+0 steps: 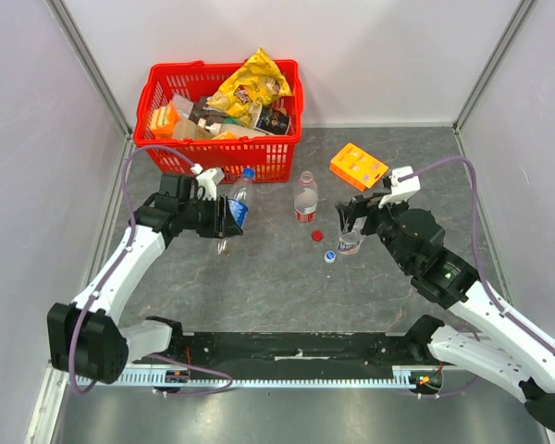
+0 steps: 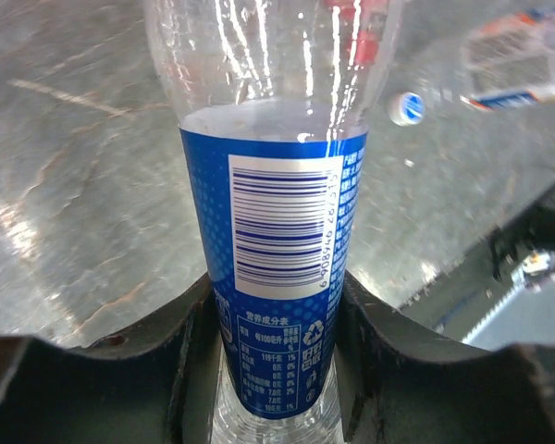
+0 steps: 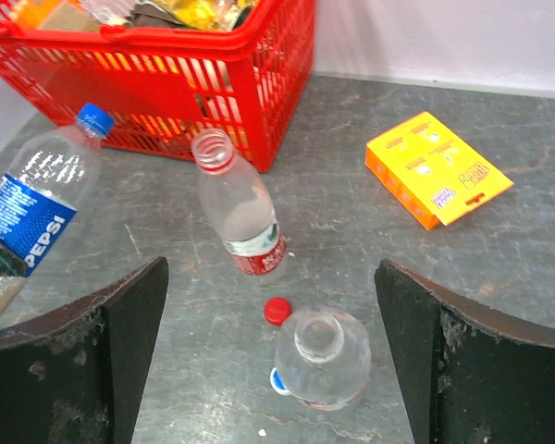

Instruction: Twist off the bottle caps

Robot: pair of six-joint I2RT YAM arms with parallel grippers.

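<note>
1. I log my left gripper (image 1: 229, 215): jaws clamped on the blue-labelled bottle (image 2: 276, 231), blue cap (image 3: 95, 118) on.
2. Right gripper (image 1: 354, 222): jaws apart above the uncapped plain bottle (image 3: 321, 356).
3. Red-labelled bottle (image 1: 304, 199): upright, uncapped, with the red cap (image 1: 317, 235) on the tabletop (image 1: 259, 287) nearby.

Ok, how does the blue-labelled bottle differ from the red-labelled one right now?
The blue-labelled bottle wears a blue cap; the red-labelled bottle has an open neck. The blue-labelled bottle is tilted and clamped in the left gripper; the red-labelled bottle stands free on the table. Both are clear plastic bottles.
</note>
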